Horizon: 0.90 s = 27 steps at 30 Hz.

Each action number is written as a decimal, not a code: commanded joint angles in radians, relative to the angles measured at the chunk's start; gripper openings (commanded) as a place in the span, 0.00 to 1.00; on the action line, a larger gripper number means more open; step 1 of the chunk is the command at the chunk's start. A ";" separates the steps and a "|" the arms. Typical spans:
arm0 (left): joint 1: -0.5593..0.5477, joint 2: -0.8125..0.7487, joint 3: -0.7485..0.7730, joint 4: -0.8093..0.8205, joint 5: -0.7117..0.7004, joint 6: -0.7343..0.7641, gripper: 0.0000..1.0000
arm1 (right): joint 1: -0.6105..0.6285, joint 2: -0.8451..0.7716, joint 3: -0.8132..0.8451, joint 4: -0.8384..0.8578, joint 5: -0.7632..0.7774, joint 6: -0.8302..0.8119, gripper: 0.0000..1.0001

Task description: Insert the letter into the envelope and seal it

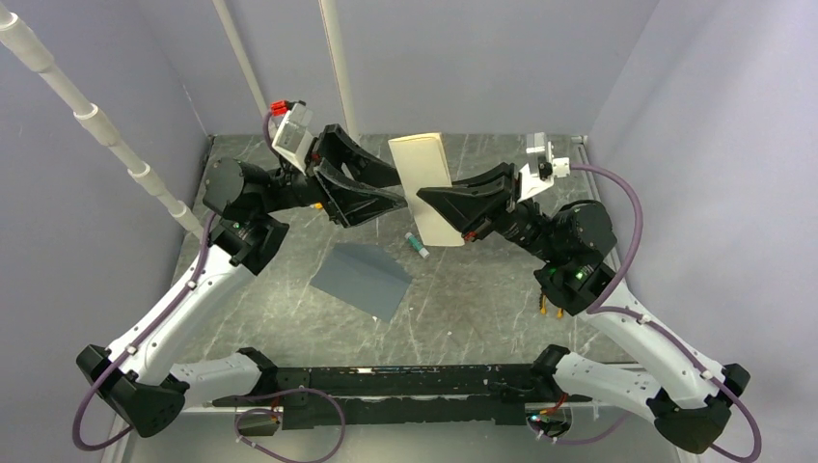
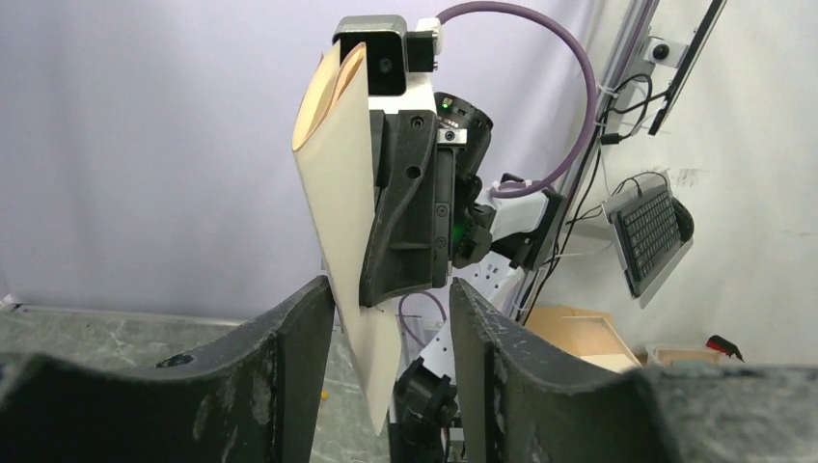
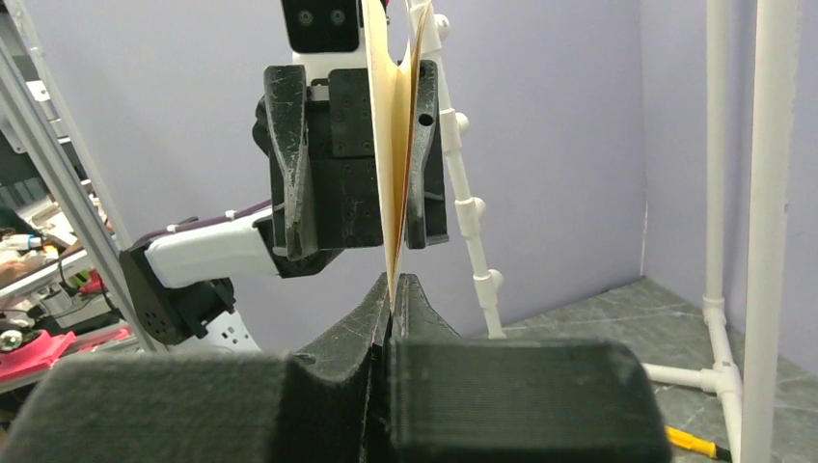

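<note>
Far left, a white pipe [image 1: 96, 121] slants down toward the left edge of the table [image 1: 482, 318] and ends near my left arm, so I have little room on that side. My left gripper [image 1: 395, 188] is raised over the back half of the table and points right. Its jaws are apart and stand astride one edge of the letter [image 1: 422, 164]. From the right wrist camera the sheet sits close against one finger [image 3: 424, 154], with a clear gap to the other.

Below the left gripper, the envelope [image 1: 362, 280] lies flat on the table, turned on a diagonal with one corner pointing toward me. It is well apart from both grippers, with bare stone around all its edges.

The letter hangs upright in the air between the two grippers, nearly edge-on to the right wrist camera. It is folded in two, with the layers parting at the top edge, and its bottom corner dips between my left fingers. Under it a small stick [image 1: 418, 243] lies on the table, just beyond the envelope's upper right corner.

My right gripper [image 1: 429, 204] points left and is clamped tight on the letter's lower part. To the right of that arm, the stone runs open up to the wall
</note>
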 commanded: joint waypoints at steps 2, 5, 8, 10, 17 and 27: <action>-0.002 -0.007 0.002 0.045 -0.030 -0.053 0.47 | 0.001 0.008 0.006 0.023 -0.025 0.044 0.00; -0.002 0.014 0.011 0.062 -0.015 -0.081 0.45 | 0.001 0.018 0.004 0.014 -0.063 0.057 0.00; -0.002 0.020 0.014 0.064 -0.021 -0.087 0.45 | 0.001 0.019 0.003 -0.001 -0.081 0.056 0.00; -0.002 0.019 0.017 0.060 -0.026 -0.090 0.43 | 0.001 0.016 -0.001 -0.007 -0.086 0.058 0.00; -0.002 0.023 0.024 0.047 -0.009 -0.090 0.03 | 0.002 0.004 0.003 -0.097 -0.097 0.054 0.09; -0.002 0.061 0.117 -0.187 0.139 0.015 0.02 | 0.001 -0.015 0.154 -0.483 -0.203 -0.116 0.39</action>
